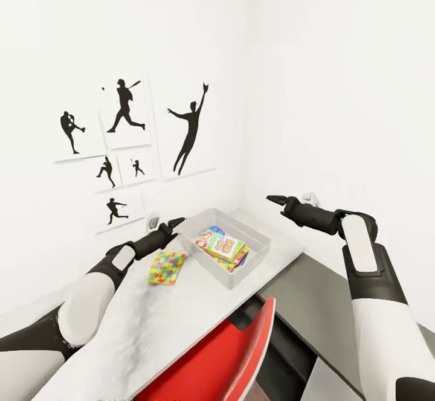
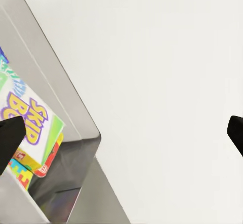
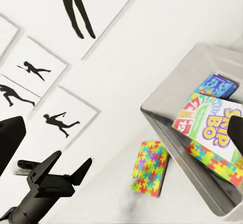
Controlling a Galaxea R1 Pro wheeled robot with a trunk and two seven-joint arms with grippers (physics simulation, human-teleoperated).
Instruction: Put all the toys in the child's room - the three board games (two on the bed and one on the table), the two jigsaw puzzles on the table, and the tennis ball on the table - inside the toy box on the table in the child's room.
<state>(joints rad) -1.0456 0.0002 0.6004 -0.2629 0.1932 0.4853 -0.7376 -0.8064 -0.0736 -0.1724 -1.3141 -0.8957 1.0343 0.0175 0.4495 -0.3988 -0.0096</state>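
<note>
The toy box stands at the far end of the table, against the wall corner. In it lie the SKIP BO board game, a smaller blue board game and one jigsaw puzzle partly under them. A red and yellow box edge shows below SKIP BO. The other jigsaw puzzle lies flat on the table beside the box. My left gripper hovers open just left of the box, holding nothing. My right gripper is open and holds nothing above the box's right side. The tennis ball and the bed are out of view.
A red chair is pushed under the table's near edge. Black silhouette sports pictures hang on the wall left of the box. White walls close in behind and to the right. A dark grey surface lies lower, right of the table.
</note>
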